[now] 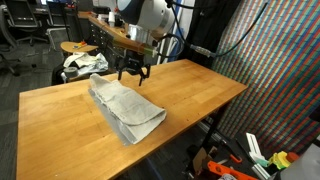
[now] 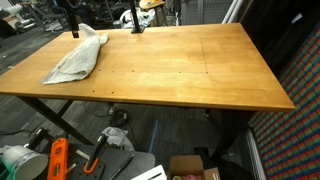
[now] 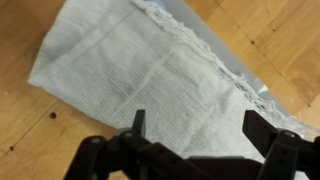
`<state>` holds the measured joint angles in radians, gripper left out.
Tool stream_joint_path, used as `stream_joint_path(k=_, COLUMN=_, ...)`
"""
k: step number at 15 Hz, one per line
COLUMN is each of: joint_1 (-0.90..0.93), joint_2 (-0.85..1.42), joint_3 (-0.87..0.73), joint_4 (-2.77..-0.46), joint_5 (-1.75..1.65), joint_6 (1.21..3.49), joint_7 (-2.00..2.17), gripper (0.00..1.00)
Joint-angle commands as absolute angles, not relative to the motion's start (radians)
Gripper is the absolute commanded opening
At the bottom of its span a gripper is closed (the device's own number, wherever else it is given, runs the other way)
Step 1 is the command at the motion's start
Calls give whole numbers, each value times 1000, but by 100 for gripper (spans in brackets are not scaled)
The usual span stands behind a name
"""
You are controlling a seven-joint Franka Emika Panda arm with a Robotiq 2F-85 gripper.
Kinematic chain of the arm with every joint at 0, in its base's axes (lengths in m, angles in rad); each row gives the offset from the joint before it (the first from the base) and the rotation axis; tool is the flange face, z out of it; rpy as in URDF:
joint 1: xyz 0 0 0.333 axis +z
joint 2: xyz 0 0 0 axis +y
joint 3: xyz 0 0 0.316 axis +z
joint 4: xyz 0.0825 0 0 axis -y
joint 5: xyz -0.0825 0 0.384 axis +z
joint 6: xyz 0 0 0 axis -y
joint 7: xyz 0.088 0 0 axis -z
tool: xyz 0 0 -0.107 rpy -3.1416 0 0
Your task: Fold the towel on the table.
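- Towel (image 1: 125, 105) lies on the table (image 1: 195, 90) as a long, narrow, flattened bundle with layers stacked on one another; off-white on top, with a grey edge along its near side
- In an exterior view the towel (image 2: 75, 58) sits towards one far corner of the table (image 2: 190, 75), running diagonally, with wood visible all round it
- Wrist view: towel (image 3: 150, 80) fills most of the frame; woven texture clear, a frayed hem runs along its upper side, a thin grey strip shows beyond that hem, and bare table (image 3: 30, 130) shows at lower left
- Gripper (image 1: 133, 78) hangs over the far end of the towel, fingers pointing down, well above the cloth; the tips do not touch it
- Jaws stand wide apart in the wrist view, gripper (image 3: 200, 130) with one finger (image 3: 137, 125) at centre and its partner near the right edge; only flat cloth seen between them, nothing gripped
- Arm comes in from the far side of the table, a white joint above the black gripper
- Beyond the far table edge: round wooden stool (image 1: 80, 47), and a white-and-dark cloth bundle (image 1: 82, 65) below it
- Beside the table: a multicoloured patterned wall (image 1: 270, 55)
- Beyond the near edge: orange tool (image 2: 57, 160), cardboard box (image 2: 190, 165)
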<state>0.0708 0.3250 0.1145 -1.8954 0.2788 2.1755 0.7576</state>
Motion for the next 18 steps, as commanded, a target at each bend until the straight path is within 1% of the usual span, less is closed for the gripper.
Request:
stream_joint_path(k=1, joint_1=107, joint_2=229, joint_3=90, joint_4=-2057, joint_5=201, joint_6=2177, joint_7=638, gripper=100)
stream_joint_path(k=4, joint_1=141, joint_2=197, joint_3=94, joint_4=-2145, joint_5=103, joint_6=2197, joint_7=590, gripper=100)
stream_joint_path(k=8, joint_1=177, joint_2=153, joint_3=119, joint_4=-2244, joint_5=62, joint_6=2307, joint_7=504, gripper=100)
stream_joint_path(k=13, joint_1=189, joint_2=149, joint_3=156, joint_4=-2270, joint_5=113, joint_6=2340, joint_7=362, gripper=100)
stream_joint_path(k=18, joint_1=210, joint_2=158, joint_3=188, joint_4=-2307, joint_5=133, joint_6=2487, joint_7=332, gripper=100)
